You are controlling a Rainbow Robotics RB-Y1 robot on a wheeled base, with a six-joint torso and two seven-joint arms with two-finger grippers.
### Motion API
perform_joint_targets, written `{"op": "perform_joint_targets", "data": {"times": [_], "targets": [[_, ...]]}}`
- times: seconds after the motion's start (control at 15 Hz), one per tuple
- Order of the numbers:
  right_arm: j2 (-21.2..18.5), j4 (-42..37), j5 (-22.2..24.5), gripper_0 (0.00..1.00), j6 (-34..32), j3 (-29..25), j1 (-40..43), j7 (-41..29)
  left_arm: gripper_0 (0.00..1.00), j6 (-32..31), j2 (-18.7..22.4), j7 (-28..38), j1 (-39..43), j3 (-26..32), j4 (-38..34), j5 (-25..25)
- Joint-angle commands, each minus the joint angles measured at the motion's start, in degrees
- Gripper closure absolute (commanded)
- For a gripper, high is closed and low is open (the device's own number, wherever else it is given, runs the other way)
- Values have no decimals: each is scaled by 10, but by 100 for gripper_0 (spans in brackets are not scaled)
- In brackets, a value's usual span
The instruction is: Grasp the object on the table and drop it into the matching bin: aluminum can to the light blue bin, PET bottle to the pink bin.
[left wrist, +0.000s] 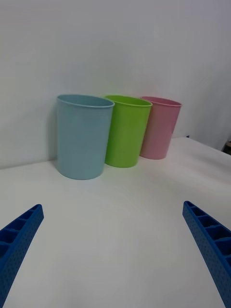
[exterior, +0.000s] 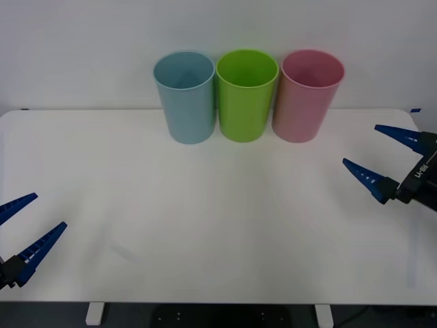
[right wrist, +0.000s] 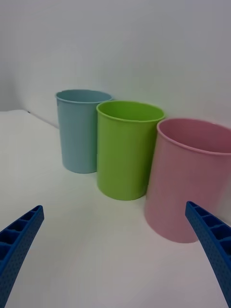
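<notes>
Three bins stand in a row at the back of the white table (exterior: 218, 212): the light blue bin (exterior: 184, 102) (left wrist: 82, 139) on the left and the pink bin (exterior: 307, 102) (right wrist: 185, 183) on the right. The object, the PET bottle, is out of view, and so is any aluminum can. My left gripper (exterior: 49, 212) (left wrist: 111, 206) hangs open and empty over the table's near left corner. Over the right edge, level with the pink bin's foot, my right gripper (exterior: 360, 145) (right wrist: 113, 207) is open and empty too.
A lime green bin (exterior: 246, 99) (right wrist: 124, 154) stands between the blue and pink ones, nearly touching both. A plain white wall rises right behind the bins. Bare white tabletop stretches from the bins to the front edge.
</notes>
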Motion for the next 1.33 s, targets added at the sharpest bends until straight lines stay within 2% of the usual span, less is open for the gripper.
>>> {"op": "perform_joint_targets", "data": {"times": [0.07,0.4,0.87,1.33], "targets": [[20,0,0,0,-62,-34,21,6,0,0,0,0,0,0,0,0],[53,0,6,0,-139,-66,40,9,0,0,0,0,0,0,0,0],[63,-26,6,0,-149,-65,84,19,0,0,0,0,0,0,0,0],[66,-26,7,0,-152,-56,86,20,0,0,0,0,0,0,0,0]]}}
